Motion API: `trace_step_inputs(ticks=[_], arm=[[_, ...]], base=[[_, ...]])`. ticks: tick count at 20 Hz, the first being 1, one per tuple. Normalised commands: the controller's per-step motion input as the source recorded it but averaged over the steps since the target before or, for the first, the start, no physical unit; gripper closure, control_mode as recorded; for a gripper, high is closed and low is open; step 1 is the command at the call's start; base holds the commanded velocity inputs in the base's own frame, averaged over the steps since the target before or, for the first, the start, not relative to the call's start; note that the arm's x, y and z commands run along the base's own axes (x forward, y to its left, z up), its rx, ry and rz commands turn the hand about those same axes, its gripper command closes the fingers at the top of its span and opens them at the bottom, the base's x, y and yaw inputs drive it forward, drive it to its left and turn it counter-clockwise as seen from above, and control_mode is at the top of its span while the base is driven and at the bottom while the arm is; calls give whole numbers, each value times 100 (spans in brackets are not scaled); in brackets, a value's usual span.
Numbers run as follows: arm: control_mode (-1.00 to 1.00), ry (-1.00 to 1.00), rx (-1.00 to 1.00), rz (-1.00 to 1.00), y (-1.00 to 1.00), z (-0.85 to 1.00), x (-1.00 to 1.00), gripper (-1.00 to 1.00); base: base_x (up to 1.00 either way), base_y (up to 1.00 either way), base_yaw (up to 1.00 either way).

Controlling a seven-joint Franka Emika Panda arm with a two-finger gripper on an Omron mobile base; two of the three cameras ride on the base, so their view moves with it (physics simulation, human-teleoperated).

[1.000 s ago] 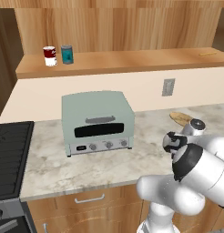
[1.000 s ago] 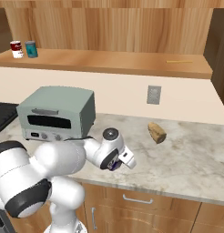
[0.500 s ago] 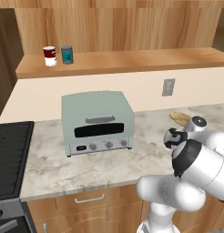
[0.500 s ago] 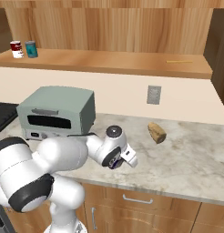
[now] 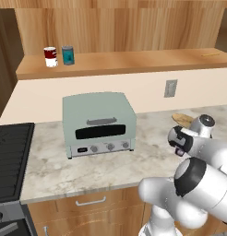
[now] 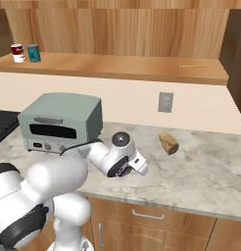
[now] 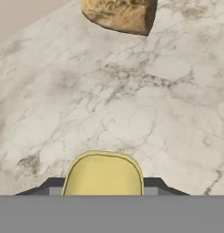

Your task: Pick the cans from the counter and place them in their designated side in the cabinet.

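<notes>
Being clamped between nearly closed jaws low over the counter, the yellow-topped can is being risked slipping out if lifted abruptly toward the cabinet.

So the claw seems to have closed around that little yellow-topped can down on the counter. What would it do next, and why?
Probably lift straight up. The gripper sits low on the counter, jaws shut around the yellow-topped can, while the cabinet it belongs on is well above, where the teal can already stands. The bread lies close by, so rising first avoids bumping it.
</notes>
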Motion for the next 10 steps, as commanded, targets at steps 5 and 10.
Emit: trace_step_inputs(ticks=[5, 10], arm=[[-100, -11, 0, 1, 7, 59, -10, 100], [-100, -11, 0, 1, 0, 52, -17, 100]], base=[[0, 0, 0], [0, 0, 0]])
